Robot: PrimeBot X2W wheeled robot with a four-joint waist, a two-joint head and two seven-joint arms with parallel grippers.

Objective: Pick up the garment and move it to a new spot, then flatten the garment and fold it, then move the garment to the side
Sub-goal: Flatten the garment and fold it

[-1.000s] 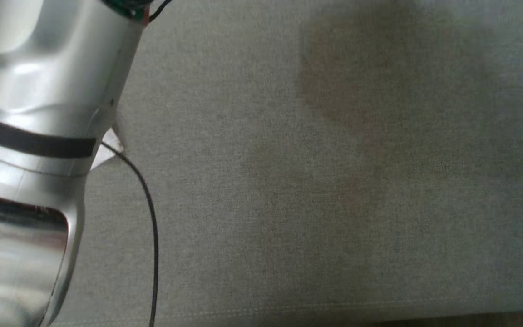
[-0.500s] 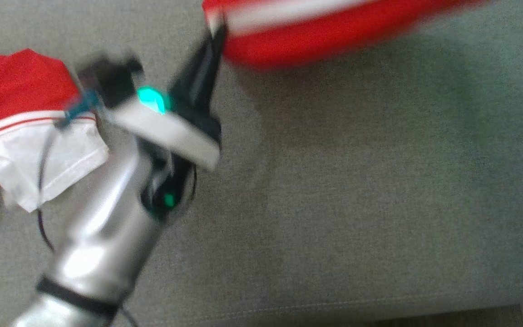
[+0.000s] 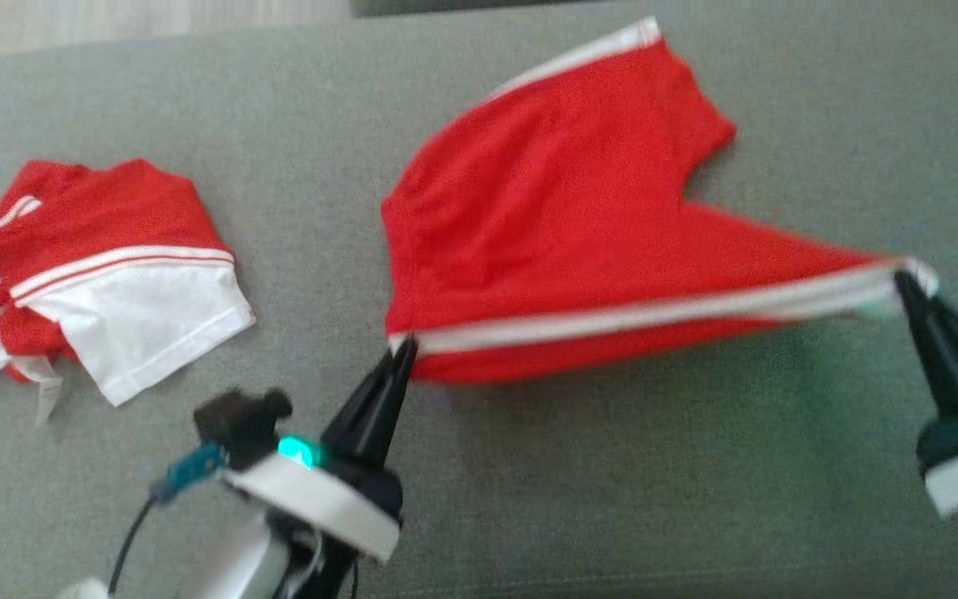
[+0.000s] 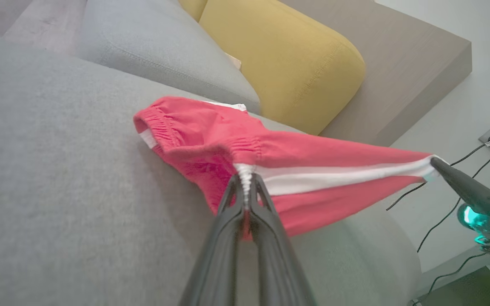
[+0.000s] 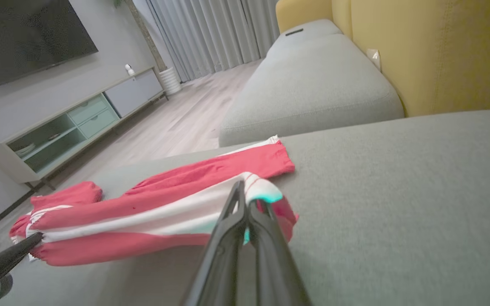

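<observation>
1. I have the red shorts (image 3: 545, 225) stretched between both arms over the grey sofa seat (image 3: 612, 466), around the middle of the head view.
2. My left end effector (image 3: 404, 348) is clenched on the near-left corner of the shorts, where the white stripe (image 3: 654, 312) meets the gathered waistband. In the left wrist view the cloth is pinched right between the two dark fingers.
3. My right end effector (image 3: 905, 283) is clenched on the opposite end of that stripe, at the leg hem. The right wrist view shows the fabric bunched at its fingertips.
4. The stripe runs taut between the two grips. That near edge is lifted off the seat and throws a shadow beneath it, while the far part of the shorts lies on the cushion.
5. A red and white top (image 3: 113, 266) lies crumpled on the same seat, well to the left and apart from the shorts.
6. Behind the seat I can see a yellow cushion (image 4: 283, 59) in the left wrist view. The right wrist view shows a dark television (image 5: 28, 34) above a low cabinet (image 5: 79, 123) across the wooden floor.
7. The head view is a little blurred, so I cannot make out the finer folds.
</observation>
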